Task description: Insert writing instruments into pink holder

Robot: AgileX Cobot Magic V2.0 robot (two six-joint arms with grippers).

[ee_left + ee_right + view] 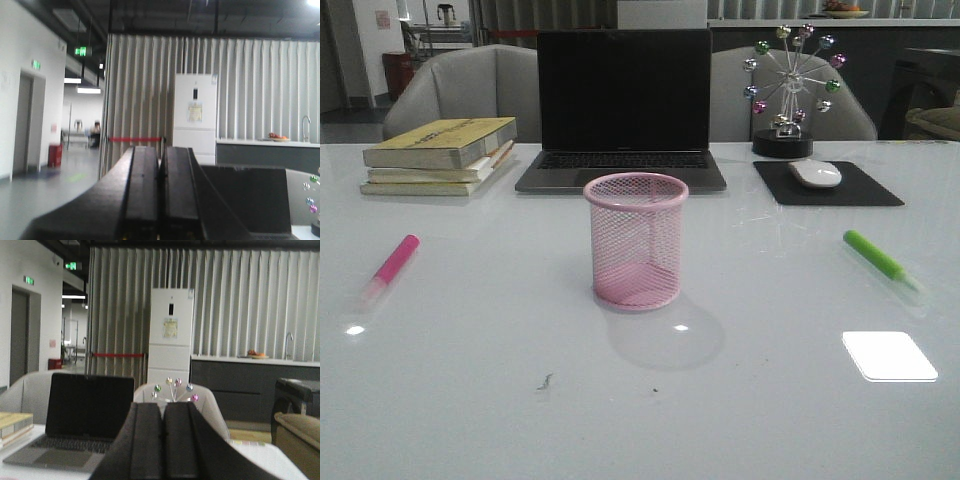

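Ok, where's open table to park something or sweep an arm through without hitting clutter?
Bare stretches: between the pink highlighter and the pink holder, between the holder and the green highlighter, and the whole near strip. Crowded at the far edge: books, laptop, mouse on its pad, ferris-wheel ornament.
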